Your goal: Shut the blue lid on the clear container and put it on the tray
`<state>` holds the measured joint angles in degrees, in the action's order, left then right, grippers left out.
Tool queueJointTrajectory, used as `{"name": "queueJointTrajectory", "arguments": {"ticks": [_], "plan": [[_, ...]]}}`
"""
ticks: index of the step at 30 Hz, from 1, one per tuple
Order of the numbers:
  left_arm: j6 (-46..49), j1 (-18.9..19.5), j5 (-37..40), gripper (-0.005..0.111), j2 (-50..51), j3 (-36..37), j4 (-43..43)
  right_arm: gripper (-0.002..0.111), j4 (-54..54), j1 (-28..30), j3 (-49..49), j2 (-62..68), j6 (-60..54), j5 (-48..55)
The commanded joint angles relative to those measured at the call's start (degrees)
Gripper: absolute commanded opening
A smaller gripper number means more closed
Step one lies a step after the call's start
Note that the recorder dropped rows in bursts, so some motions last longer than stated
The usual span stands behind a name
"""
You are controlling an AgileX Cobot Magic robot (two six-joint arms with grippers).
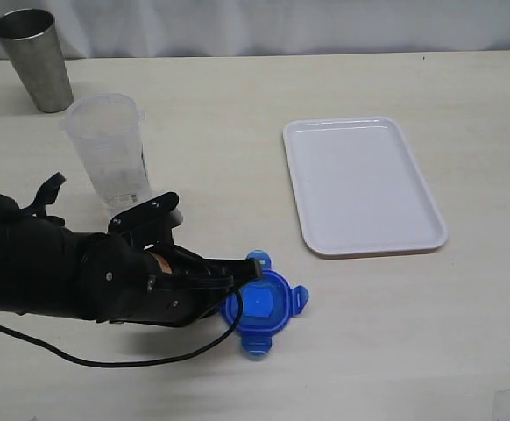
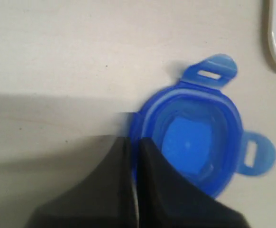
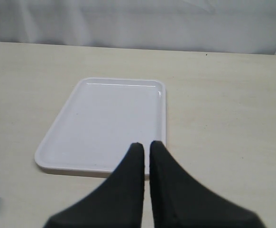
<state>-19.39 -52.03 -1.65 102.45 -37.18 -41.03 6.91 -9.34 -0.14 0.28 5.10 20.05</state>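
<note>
beige table [image 1: 395, 342], blue lid [image 1: 268, 304] — white backdrop [image 1: 281, 26]

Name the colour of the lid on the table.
Bright blue; the blue lid shows best in the left wrist view.

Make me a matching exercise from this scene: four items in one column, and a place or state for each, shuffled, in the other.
Items
1. blue lid
2. clear container
3. tray
4. grey metal cup

Places or states
A. upright, open-topped, transparent
B. farthest back on the left in the exterior view
C. lying flat at the left gripper's tips
D. white, on the right in the exterior view

Pairs: 1-C, 2-A, 3-D, 4-B.
</note>
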Motion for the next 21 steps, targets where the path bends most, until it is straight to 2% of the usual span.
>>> {"name": "queueJointTrajectory", "arguments": {"ticks": [1, 11, 16, 21], "plan": [[-0.3, 0.2, 0.2, 0.0, 0.1, -0.3, -0.1, 0.004, 0.0, -0.2, 0.1, -0.3, -0.3, -0.2], [8.9, 0.2, 3.7, 0.0, -4.0, -0.3, 1.5, 0.004, 0.0, -0.2, 0.1, -0.3, -0.3, -0.2], [8.9, 0.2, 4.9, 0.0, -9.5, -0.3, 9.5, 0.004, 0.0, -0.2, 0.1, -0.3, -0.3, -0.2], [8.9, 0.2, 7.7, 0.0, -15.8, -0.5, 24.5, 0.004, 0.0, -0.2, 0.1, -0.3, -0.3, -0.2]]}}
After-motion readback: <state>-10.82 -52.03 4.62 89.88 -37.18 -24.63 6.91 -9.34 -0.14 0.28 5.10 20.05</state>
